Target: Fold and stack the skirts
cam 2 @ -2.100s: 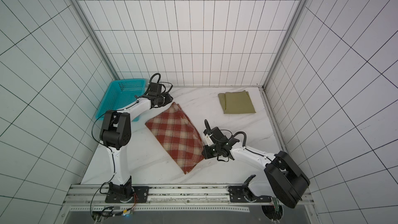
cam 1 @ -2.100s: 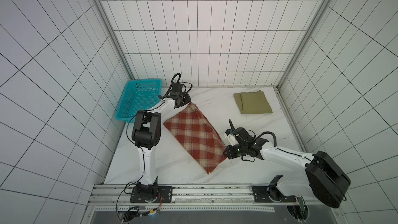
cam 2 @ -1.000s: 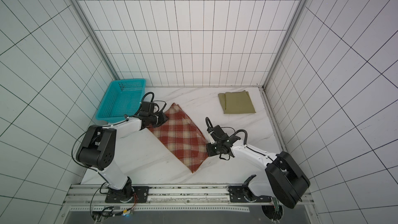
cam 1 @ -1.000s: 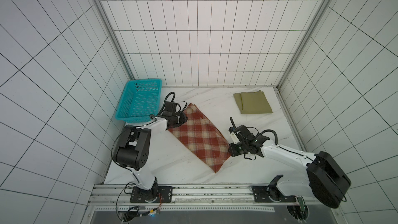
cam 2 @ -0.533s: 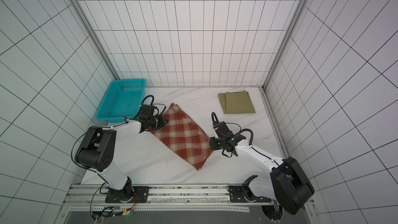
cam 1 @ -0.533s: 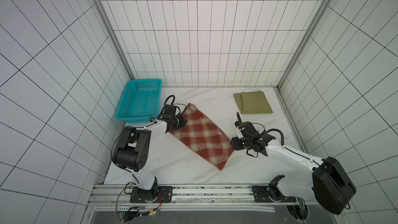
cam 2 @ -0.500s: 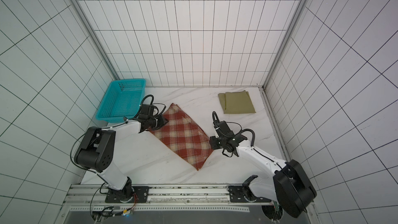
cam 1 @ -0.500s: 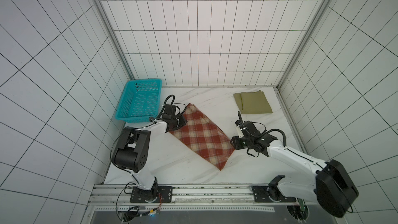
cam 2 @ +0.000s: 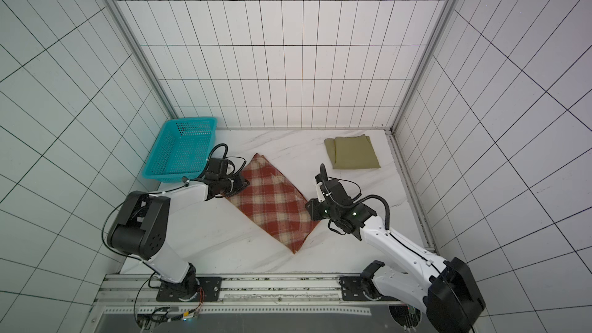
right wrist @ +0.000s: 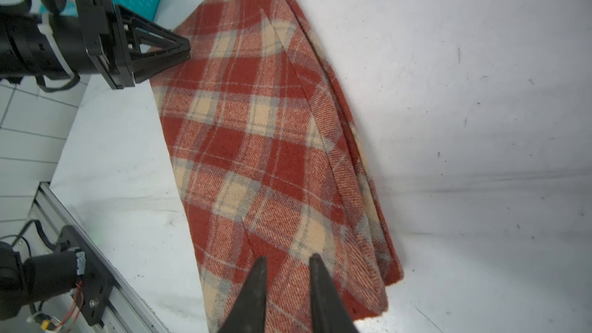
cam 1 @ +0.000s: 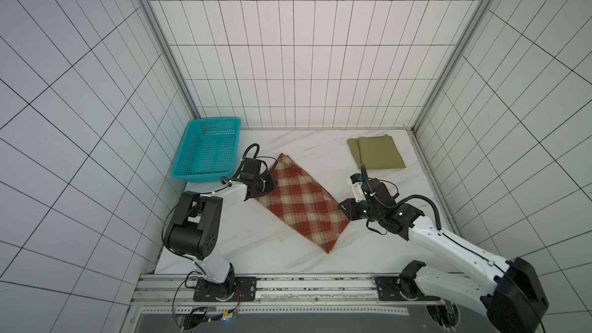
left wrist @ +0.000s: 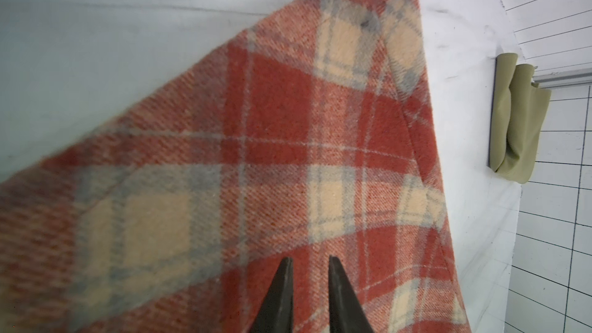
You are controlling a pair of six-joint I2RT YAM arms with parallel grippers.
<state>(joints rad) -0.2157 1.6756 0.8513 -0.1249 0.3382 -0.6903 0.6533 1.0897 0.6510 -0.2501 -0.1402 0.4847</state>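
1. the red-and-cream plaid wool skirt point(cam 1: 301, 201) lies folded flat mid-way across the white marble tabletop point(cam 1: 243, 251). its long axis runs diagonally, far-left to near-right.
2. my left gripper point(left wrist: 309, 259) is pinched on the plaid's far-left short end, fingers nearly together on the cloth.
3. my right gripper point(right wrist: 286, 259) is at the near-right end with a narrow gap over the edge. i can't tell if it's actually biting cloth.
4. the plain olive-khaki folded skirt point(cam 1: 378, 156) sits in the far-right corner, well apart from the plaid and beyond my right gripper.
5. my guess: stacking means moving the plaid far-right, with the right arm nearer and leading.
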